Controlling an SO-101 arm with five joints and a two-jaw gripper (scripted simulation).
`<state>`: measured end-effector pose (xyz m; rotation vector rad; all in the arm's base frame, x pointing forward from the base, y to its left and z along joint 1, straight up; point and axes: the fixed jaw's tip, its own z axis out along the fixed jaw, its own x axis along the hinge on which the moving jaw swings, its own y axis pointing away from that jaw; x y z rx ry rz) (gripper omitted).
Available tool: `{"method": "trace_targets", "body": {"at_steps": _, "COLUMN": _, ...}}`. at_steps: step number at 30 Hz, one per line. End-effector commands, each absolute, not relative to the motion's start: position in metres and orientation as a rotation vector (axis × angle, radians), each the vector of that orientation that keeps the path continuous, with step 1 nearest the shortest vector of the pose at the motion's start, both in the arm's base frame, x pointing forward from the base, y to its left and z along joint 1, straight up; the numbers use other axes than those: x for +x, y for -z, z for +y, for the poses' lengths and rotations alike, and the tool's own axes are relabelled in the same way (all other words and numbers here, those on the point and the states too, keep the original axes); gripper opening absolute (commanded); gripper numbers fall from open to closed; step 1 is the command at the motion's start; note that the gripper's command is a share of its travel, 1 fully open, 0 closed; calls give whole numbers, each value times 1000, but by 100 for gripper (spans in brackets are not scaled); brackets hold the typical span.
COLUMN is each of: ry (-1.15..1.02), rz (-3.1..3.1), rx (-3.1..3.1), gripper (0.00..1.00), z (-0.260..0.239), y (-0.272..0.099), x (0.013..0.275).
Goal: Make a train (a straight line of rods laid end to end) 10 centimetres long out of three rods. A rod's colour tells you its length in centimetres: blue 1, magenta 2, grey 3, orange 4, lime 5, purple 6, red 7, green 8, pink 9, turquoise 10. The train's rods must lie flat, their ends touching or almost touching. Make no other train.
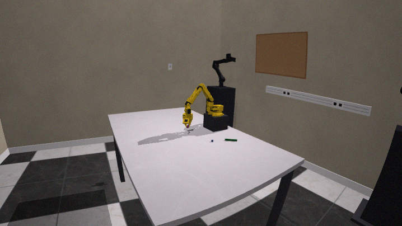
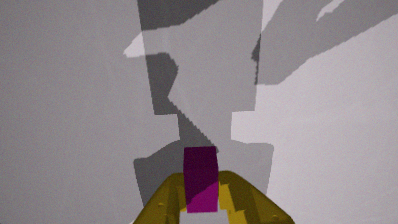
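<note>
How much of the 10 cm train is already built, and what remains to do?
Nothing looks joined yet. The green rod and the blue rod lie flat on the table with a gap between them. The gripper is shut on the magenta rod, held above the table away from them. Left: a third rod must join green; green, blue and magenta would exceed ten.

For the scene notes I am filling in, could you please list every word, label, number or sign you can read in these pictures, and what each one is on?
None can be read in either view.
The brown board on the wall is blank.
The white wall strip has only small dark squares, no lettering I can make out.
The small wall plate is too small to read.
The yellow arm, the magenta rod in its gripper, the green rod and the blue rod show no markings.
</note>
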<state>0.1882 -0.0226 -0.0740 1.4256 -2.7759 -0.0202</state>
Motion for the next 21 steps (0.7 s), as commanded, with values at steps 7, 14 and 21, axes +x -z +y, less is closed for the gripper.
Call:
{"method": "trace_targets", "body": {"at_steps": 7, "ry": 4, "rz": -2839, "rx": 1340, "gripper": 0, "z": -76, "y": 72, "x": 172}}
{"method": "trace_targets", "body": {"at_steps": 14, "ry": 4, "rz": -2852, "rx": 1314, "gripper": 0, "z": -88, "y": 72, "x": 164}}
{"method": "trace_targets", "body": {"at_steps": 21, "ry": 4, "rz": -2858, "rx": 1300, "gripper": 0, "z": -94, "y": 73, "x": 160}}
